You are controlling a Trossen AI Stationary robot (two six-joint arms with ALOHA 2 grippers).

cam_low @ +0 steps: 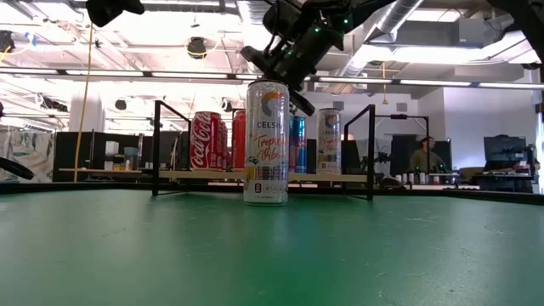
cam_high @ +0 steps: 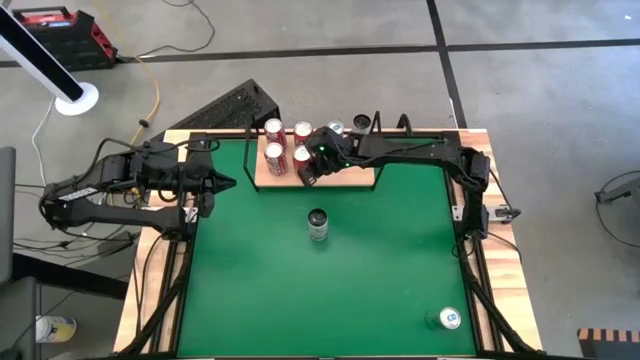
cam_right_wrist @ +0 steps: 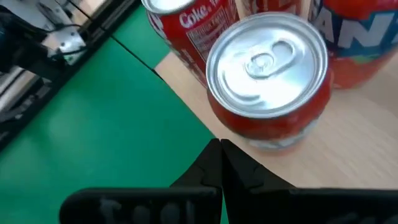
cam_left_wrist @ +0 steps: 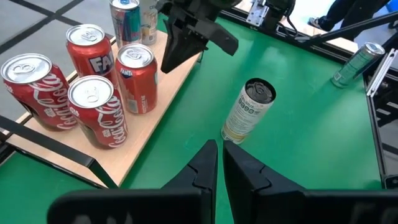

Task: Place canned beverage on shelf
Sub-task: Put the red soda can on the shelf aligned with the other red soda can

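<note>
Judging by four red cans [cam_high: 273, 152] standing on the shelf [cam_high: 350, 178] at twelve o'clock, some remain: a tall can [cam_high: 318, 225] mid-tabletop, another [cam_high: 447, 318] at five o'clock. Right end effector [cam_high: 308, 176] closed, empty; left end effector [cam_high: 228, 183] closed.

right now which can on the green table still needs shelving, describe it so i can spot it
Start at the shelf along the table's far edge. Just in front of it, mid-table, one slim white Celsius can stands upright and alone; the red cans sit on the shelf.
</note>
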